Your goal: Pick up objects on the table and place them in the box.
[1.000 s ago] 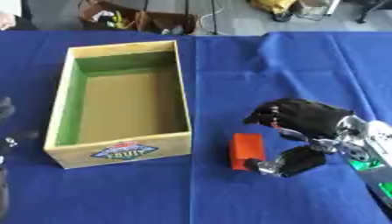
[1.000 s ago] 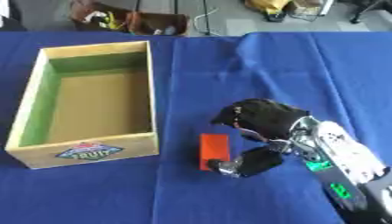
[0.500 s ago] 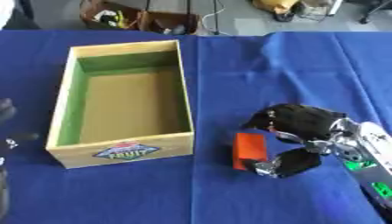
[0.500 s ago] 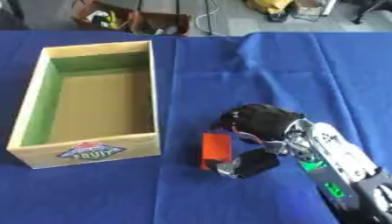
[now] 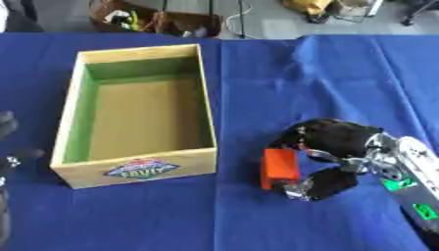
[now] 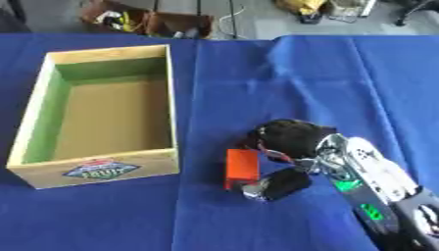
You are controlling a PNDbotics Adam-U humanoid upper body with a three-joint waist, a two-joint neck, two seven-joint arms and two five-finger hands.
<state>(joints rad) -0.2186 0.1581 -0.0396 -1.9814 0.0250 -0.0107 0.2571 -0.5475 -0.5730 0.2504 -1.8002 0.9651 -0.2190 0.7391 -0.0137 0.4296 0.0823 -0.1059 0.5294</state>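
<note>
Blue cloth covers the tabletop (image 5: 257,73) on which all items rest. A rectangular wooden box (image 5: 137,113) with green inner walls and a brown floor stands on the left half of the cloth; a coloured label is fixed to its near outer face. No object is visible inside the box.

A small orange rectangular block (image 5: 280,168) lies on the cloth to the right of the box's near right corner, near the box but apart from it.

The right hand (image 5: 336,142), black with silver parts, enters from the lower right and sits directly at the block. Its fingers (image 5: 319,133) curl down over the far, right side of the block, and the thumb (image 5: 322,182) lies against the block's near right corner. The fingers are closing around the block; the block remains on the cloth.

The left hand (image 5: 7,127) shows only partly at the left edge, beside the box; whether its fingers are open or closed cannot be told.
</note>
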